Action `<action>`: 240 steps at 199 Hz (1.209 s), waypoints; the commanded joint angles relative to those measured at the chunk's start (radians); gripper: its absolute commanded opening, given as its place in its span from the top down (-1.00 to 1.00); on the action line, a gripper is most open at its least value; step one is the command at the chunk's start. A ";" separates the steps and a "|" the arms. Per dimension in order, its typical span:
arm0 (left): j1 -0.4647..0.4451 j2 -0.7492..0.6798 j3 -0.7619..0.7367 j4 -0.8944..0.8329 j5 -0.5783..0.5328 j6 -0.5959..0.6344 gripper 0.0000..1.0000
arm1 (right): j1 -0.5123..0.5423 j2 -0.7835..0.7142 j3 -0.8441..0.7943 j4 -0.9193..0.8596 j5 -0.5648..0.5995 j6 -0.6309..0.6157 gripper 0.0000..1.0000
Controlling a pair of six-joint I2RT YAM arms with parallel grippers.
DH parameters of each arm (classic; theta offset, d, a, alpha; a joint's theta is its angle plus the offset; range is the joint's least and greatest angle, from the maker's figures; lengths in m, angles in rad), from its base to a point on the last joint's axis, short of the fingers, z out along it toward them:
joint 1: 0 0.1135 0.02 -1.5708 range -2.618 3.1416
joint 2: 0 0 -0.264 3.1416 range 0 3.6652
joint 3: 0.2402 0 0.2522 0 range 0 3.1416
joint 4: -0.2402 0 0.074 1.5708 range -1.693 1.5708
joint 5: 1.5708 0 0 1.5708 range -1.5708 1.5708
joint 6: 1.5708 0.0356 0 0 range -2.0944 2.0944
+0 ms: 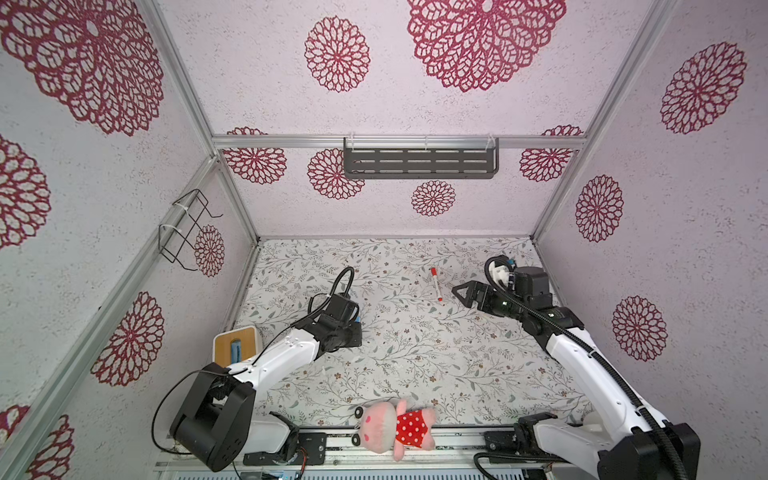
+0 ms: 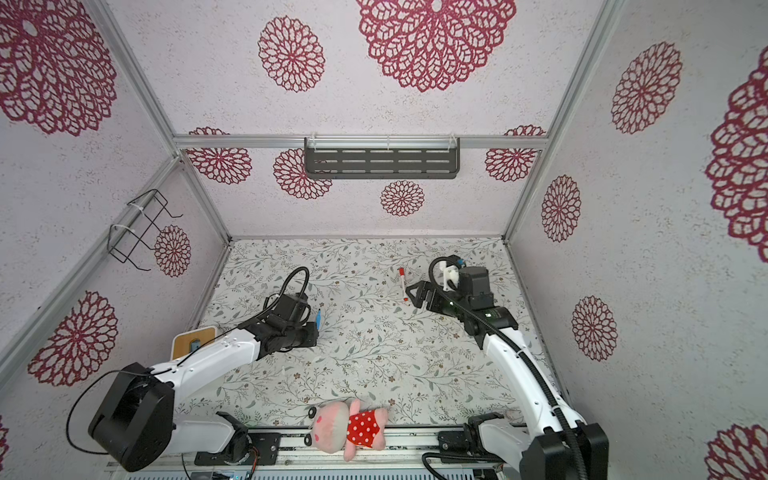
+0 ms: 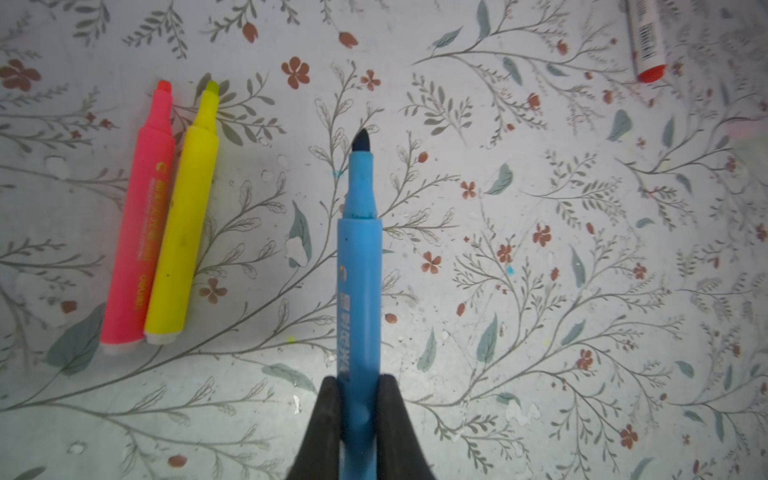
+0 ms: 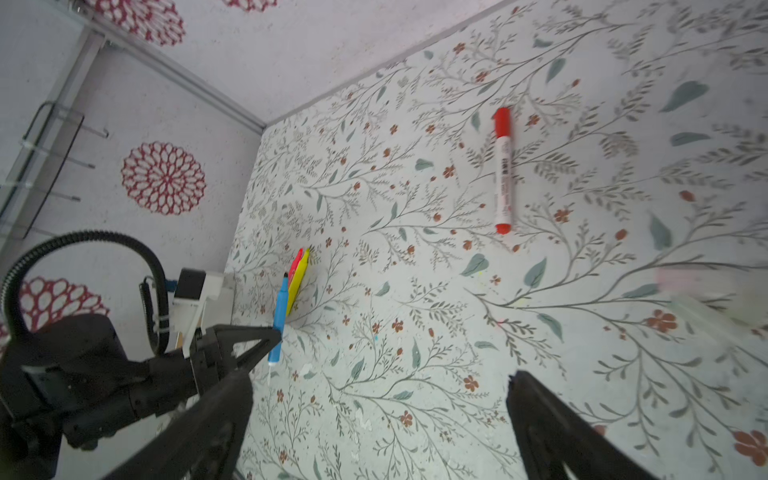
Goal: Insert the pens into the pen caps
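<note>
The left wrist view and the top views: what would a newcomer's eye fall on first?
The uncapped blue pen clamped in the shut left gripper stands out most. Near it the pink pen and yellow pen lie side by side on the flowered table, both uncapped. A white pen with red ends lies before the open right gripper, and a plush toy lies at the table's near edge.

white pen (image 1: 436, 284): table (image 1: 415, 345) bare all round | right claw (image 1: 459, 296), spread wide, just beside | left claw (image 3: 359, 384) with blue pen (image 3: 359, 270), pink pen (image 3: 139, 232), yellow pen (image 3: 183, 232) well apart
</note>
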 commanded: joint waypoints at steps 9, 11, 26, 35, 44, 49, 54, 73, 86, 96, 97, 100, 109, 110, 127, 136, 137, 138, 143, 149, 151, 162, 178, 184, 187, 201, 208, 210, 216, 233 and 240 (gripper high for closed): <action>-0.018 -0.092 -0.055 0.121 0.068 0.009 0.89 | 0.113 -0.006 -0.012 0.021 -0.075 -0.071 -0.96; -0.018 -0.099 -0.059 0.128 0.072 0.009 0.89 | 0.121 -0.006 -0.015 0.026 -0.078 -0.071 -0.97; -0.029 -0.144 -0.088 0.178 0.103 0.011 0.88 | 0.176 0.003 -0.038 0.079 -0.097 -0.051 -0.96; -0.037 -0.173 -0.106 0.214 0.122 0.009 0.88 | 0.202 0.011 -0.050 0.110 -0.107 -0.040 -0.95; -0.046 -0.200 -0.123 0.249 0.141 0.002 0.88 | 0.226 0.020 -0.058 0.147 -0.112 -0.024 -0.95; -0.051 -0.214 -0.132 0.266 0.148 -0.001 0.87 | 0.240 0.026 -0.065 0.166 -0.114 -0.015 -0.95; -0.057 -0.227 -0.140 0.281 0.155 -0.004 0.87 | 0.252 0.032 -0.069 0.185 -0.114 -0.008 -0.95; -0.069 -0.265 -0.156 0.309 0.164 -0.016 0.86 | 0.292 0.064 -0.076 0.258 -0.115 0.023 -0.93; -0.080 -0.284 -0.163 0.320 0.166 -0.019 0.86 | 0.317 0.094 -0.076 0.306 -0.122 0.043 -0.91; -0.091 -0.297 -0.167 0.327 0.168 -0.020 0.86 | 0.335 0.122 -0.069 0.333 -0.124 0.057 -0.91; -0.092 -0.298 -0.168 0.328 0.168 -0.020 0.86 | 0.337 0.124 -0.068 0.336 -0.124 0.059 -0.90; -0.093 -0.302 -0.169 0.330 0.168 -0.020 0.86 | 0.343 0.131 -0.066 0.344 -0.125 0.061 -0.90; -0.102 -0.312 -0.173 0.336 0.169 -0.025 0.86 | 0.360 0.156 -0.062 0.370 -0.124 0.071 -0.90; -0.103 -0.313 -0.174 0.337 0.169 -0.025 0.86 | 0.362 0.158 -0.060 0.373 -0.124 0.072 -0.90; -0.121 -0.331 -0.183 0.352 0.165 -0.031 0.86 | 0.389 0.203 -0.044 0.403 -0.128 0.083 -0.88; -0.131 -0.340 -0.186 0.357 0.166 -0.032 0.86 | 0.402 0.224 -0.029 0.411 -0.130 0.087 -0.86; -0.133 -0.341 -0.186 0.357 0.166 -0.032 0.86 | 0.403 0.227 -0.027 0.412 -0.130 0.087 -0.86; -0.134 -0.341 -0.186 0.357 0.166 -0.032 0.86 | 0.405 0.228 -0.026 0.413 -0.130 0.087 -0.86; -0.138 -0.346 -0.187 0.357 0.163 -0.032 0.86 | 0.410 0.239 -0.019 0.417 -0.132 0.091 -0.85; -0.143 -0.352 -0.188 0.357 0.157 -0.034 0.86 | 0.415 0.249 -0.012 0.427 -0.133 0.094 -0.84; -0.146 -0.353 -0.189 0.357 0.157 -0.034 0.86 | 0.416 0.250 -0.011 0.428 -0.133 0.095 -0.84; -0.154 -0.363 -0.192 0.358 0.154 -0.034 0.86 | 0.420 0.266 0.000 0.451 -0.133 0.110 -0.81; -0.163 -0.375 -0.195 0.360 0.146 -0.038 0.86 | 0.422 0.287 0.019 0.470 -0.138 0.125 -0.76; -0.167 -0.378 -0.196 0.361 0.145 -0.038 0.86 | 0.423 0.297 0.029 0.476 -0.145 0.130 -0.73; -0.169 -0.380 -0.197 0.362 0.144 -0.039 0.86 | 0.425 0.303 0.033 0.479 -0.149 0.131 -0.73; -0.177 -0.387 -0.202 0.368 0.135 -0.045 0.86 | 0.434 0.321 0.048 0.491 -0.156 0.139 -0.68; -0.180 -0.390 -0.204 0.373 0.136 -0.047 0.86 | 0.441 0.329 0.053 0.500 -0.156 0.143 -0.66; -0.179 -0.390 -0.205 0.373 0.135 -0.046 0.86 | 0.442 0.332 0.054 0.503 -0.156 0.145 -0.66; -0.183 -0.390 -0.205 0.375 0.135 -0.048 0.86 | 0.448 0.338 0.054 0.510 -0.156 0.148 -0.64; -0.187 -0.388 -0.206 0.375 0.131 -0.047 0.86 | 0.460 0.353 0.058 0.526 -0.158 0.155 -0.59; -0.189 -0.388 -0.206 0.375 0.130 -0.050 0.86 | 0.464 0.357 0.059 0.530 -0.158 0.155 -0.57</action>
